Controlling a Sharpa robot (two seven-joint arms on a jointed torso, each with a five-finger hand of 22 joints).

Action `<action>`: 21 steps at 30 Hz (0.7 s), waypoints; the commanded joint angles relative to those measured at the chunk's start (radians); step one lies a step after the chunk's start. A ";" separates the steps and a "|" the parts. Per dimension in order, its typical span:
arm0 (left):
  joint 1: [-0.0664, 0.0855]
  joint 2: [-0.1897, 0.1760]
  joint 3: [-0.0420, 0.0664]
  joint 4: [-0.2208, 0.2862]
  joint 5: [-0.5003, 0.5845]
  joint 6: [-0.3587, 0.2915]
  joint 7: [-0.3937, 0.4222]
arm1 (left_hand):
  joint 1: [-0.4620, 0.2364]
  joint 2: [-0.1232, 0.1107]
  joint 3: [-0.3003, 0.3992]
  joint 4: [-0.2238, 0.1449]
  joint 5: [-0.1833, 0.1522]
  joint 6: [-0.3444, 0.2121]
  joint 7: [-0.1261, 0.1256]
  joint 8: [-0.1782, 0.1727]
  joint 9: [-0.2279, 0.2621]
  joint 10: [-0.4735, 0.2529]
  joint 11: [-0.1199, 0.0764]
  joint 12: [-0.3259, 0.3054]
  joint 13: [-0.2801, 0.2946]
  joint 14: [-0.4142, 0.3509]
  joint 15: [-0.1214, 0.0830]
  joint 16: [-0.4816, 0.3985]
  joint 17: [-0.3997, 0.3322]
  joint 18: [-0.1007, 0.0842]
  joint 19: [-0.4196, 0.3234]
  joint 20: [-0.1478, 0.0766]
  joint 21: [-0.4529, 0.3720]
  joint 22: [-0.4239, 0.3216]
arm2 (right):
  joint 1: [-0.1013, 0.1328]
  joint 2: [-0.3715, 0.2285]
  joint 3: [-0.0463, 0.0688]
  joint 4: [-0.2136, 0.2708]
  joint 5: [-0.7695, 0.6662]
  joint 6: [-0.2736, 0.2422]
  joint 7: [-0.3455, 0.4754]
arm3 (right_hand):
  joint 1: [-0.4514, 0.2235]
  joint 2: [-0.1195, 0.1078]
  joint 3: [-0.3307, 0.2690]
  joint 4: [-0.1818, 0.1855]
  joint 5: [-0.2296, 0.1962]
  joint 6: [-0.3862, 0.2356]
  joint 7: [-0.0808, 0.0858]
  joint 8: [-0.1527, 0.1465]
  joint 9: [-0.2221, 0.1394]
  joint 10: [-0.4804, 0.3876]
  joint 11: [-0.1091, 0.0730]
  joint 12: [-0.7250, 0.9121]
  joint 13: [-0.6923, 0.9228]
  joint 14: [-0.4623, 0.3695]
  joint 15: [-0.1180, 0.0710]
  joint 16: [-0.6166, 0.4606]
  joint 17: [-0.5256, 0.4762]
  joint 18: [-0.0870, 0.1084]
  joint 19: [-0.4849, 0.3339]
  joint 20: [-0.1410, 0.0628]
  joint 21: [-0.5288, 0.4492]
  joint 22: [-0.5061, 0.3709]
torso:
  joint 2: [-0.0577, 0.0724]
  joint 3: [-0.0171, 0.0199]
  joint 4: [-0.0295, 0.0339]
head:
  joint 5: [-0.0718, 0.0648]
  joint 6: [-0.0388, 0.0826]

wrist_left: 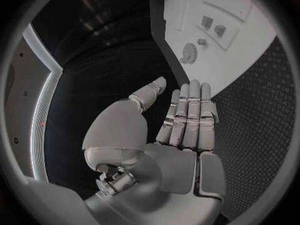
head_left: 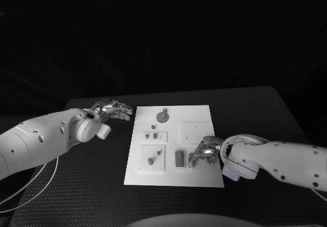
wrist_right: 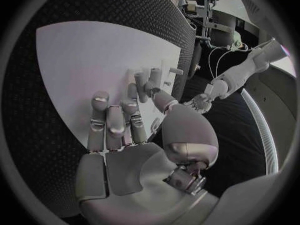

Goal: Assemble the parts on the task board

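The white task board (head_left: 194, 116) lies in the middle of the black textured desk (head_left: 81, 198); small grey parts (head_left: 162, 115) sit on it. The left hand (head_left: 114, 110) hovers beside its edge, fingers straight, holding nothing. The right hand (head_left: 203, 152) pinches a cylindrical part (wrist_right: 139, 79) over the board.

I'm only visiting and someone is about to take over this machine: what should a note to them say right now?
Left hand: open, holding nothing, off the far left corner of the task board.
Right hand: over the board's near right part, fingers by the upright cylinder; whether it grips it I cannot tell.
Parts: round piece at the far end, small pieces mid-board, peg near left.
Done: unclear. Left: assembling the parts.
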 commanded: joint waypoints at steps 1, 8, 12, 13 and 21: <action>0.001 0.003 0.001 0.001 0.004 0.016 0.006 | -0.007 0.000 0.003 0.004 0.005 -0.005 -0.004 0.006 -0.001 -0.002 0.002 0.002 -0.001 0.001 0.008 -0.006 0.001 -0.002 -0.006 0.001 0.004 0.001 | -0.001 0.004 0.000 -0.008 0.010 0.040 0.000 | 0.016 0.026 -0.004 0.001 0.002 0.002 0.005 0.004 0.000 0.010 -0.001 0.004 -0.001 -0.001 -0.001 0.002 -0.001 0.010 0.005 -0.005 0.003 0.016 | 0.000 -0.0006 0.0002 | 0.000 -0.001; 0.001 0.001 0.001 0.002 0.004 0.015 0.005 | -0.008 0.000 0.003 0.005 0.006 -0.005 -0.004 0.006 -0.001 -0.002 0.002 0.002 -0.001 0.001 0.008 -0.006 0.002 -0.002 -0.006 0.001 0.005 0.001 | -0.002 0.014 -0.001 -0.014 0.009 0.053 -0.005 | 0.004 0.026 -0.007 0.002 0.003 0.001 0.006 0.004 -0.003 0.010 -0.001 0.003 -0.001 -0.002 -0.002 0.001 -0.004 0.010 0.005 -0.005 0.002 0.015 | 0.000 -0.0002 0.0001 | 0.001 -0.002; 0.001 0.001 0.001 0.002 0.004 0.016 0.005 | -0.008 0.000 0.003 0.005 0.006 -0.005 -0.004 0.006 -0.001 -0.002 0.002 0.002 -0.001 0.001 0.008 -0.006 0.002 -0.002 -0.006 0.001 0.005 0.001 | -0.002 0.016 -0.001 -0.017 0.003 0.061 -0.006 | -0.001 0.026 -0.007 0.002 0.003 0.001 0.006 0.003 -0.004 0.009 -0.001 0.003 -0.001 -0.002 -0.003 0.001 -0.004 0.010 0.006 -0.005 0.001 0.014 | 0.000 -0.0001 0.0004 | 0.001 -0.003; 0.001 0.001 0.001 0.002 0.004 0.016 0.005 | -0.008 0.000 0.003 0.005 0.006 -0.005 -0.004 0.006 -0.001 -0.002 0.002 0.002 -0.001 0.001 0.008 -0.006 0.002 -0.002 -0.006 0.001 0.005 0.001 | -0.002 0.016 -0.001 -0.018 0.003 0.065 -0.006 | -0.002 0.025 -0.008 0.002 0.003 0.002 0.006 0.004 -0.004 0.009 -0.001 0.003 -0.001 -0.001 -0.003 0.001 -0.003 0.010 0.006 -0.005 0.001 0.014 | 0.000 -0.0001 0.0004 | 0.001 -0.003; 0.001 0.001 0.001 0.002 0.004 0.016 0.005 | -0.008 0.000 0.003 0.005 0.006 -0.005 -0.004 0.006 -0.001 -0.002 0.002 0.002 -0.001 0.001 0.008 -0.007 0.003 -0.003 -0.006 0.001 0.005 0.002 | -0.005 0.022 -0.001 -0.028 0.001 0.067 -0.006 | -0.025 0.015 -0.011 0.004 0.003 0.003 0.007 0.003 -0.009 0.008 0.000 0.002 -0.001 -0.003 -0.003 -0.001 -0.006 0.010 0.008 -0.004 -0.002 0.013 | 0.000 0.0001 0.0003 | 0.003 -0.005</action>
